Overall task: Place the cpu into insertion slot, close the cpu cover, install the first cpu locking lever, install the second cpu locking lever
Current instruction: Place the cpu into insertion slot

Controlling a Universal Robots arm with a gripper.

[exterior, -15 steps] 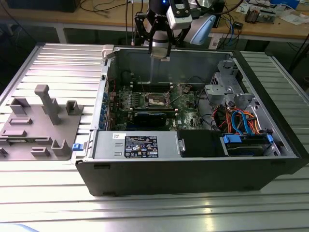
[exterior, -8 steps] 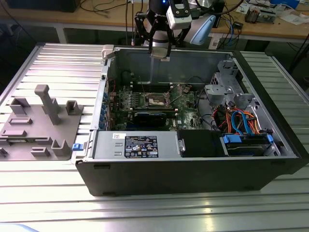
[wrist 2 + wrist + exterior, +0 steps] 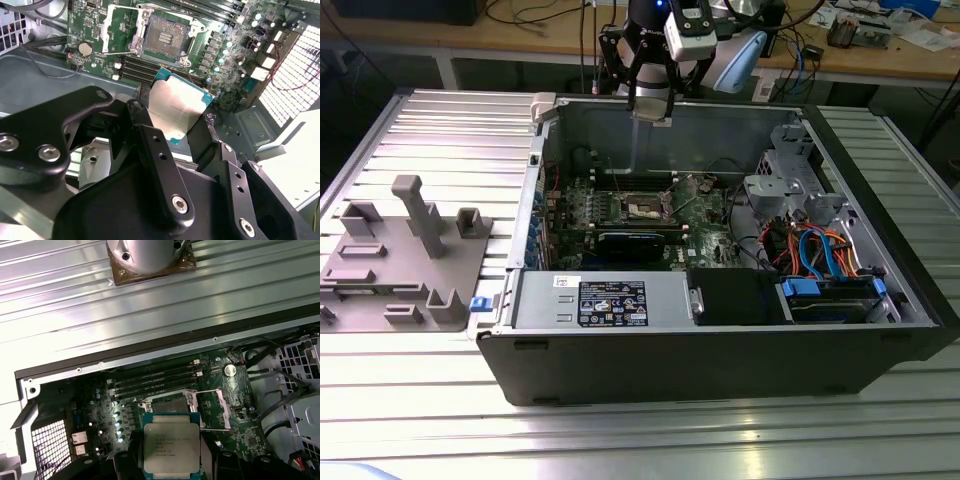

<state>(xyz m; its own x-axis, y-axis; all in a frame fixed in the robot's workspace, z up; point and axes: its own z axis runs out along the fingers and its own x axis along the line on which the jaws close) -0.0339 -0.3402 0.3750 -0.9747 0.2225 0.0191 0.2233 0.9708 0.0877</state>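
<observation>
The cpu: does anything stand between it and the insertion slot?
Nothing visible does. The gripper holds the cpu above the motherboard, apart from the insertion slot, whose dark centre lies bare; the cpu cover is swung open beside it.

insertion slot point(image 3: 169, 402) partly behind cpu point(image 3: 171, 447)

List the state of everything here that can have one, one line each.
cpu: clamped by two edges, not yet seated.
gripper: shut on the cpu.
insertion slot: empty, contacts exposed.
cpu cover: open, swung off the insertion slot.
computer case: open, side panel off.
</observation>
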